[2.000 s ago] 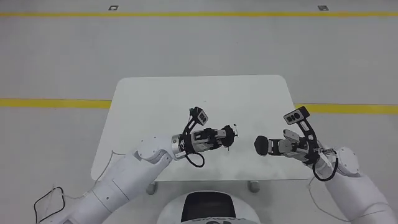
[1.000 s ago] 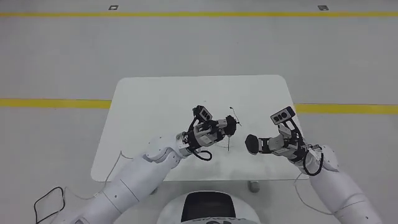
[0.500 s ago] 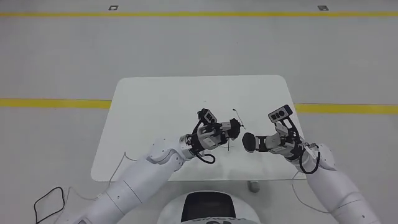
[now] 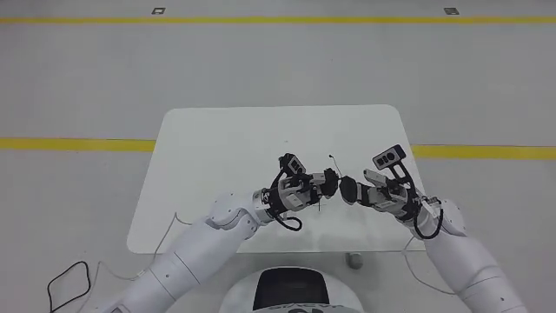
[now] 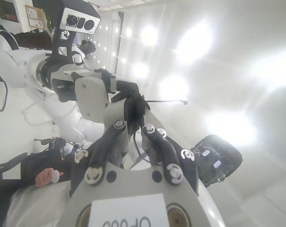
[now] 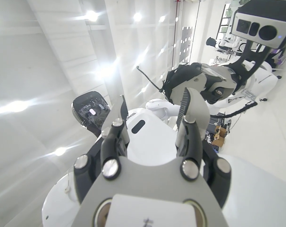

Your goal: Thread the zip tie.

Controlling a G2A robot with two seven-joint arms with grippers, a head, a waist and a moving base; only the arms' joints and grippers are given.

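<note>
The left hand (image 5: 134,112) is pinched shut on the zip tie (image 5: 166,100), whose thin free end juts out past its fingertips. The right hand (image 6: 154,95), fingers spread wide, hangs just beside the left hand, above the bench (image 4: 217,156).

Left gripper (image 4: 327,183) and right gripper (image 4: 348,189) sit nose to nose over the table (image 4: 217,139), hardly a gap; zip tie (image 4: 334,165) sticks up between them, barring the straight way through.
</note>
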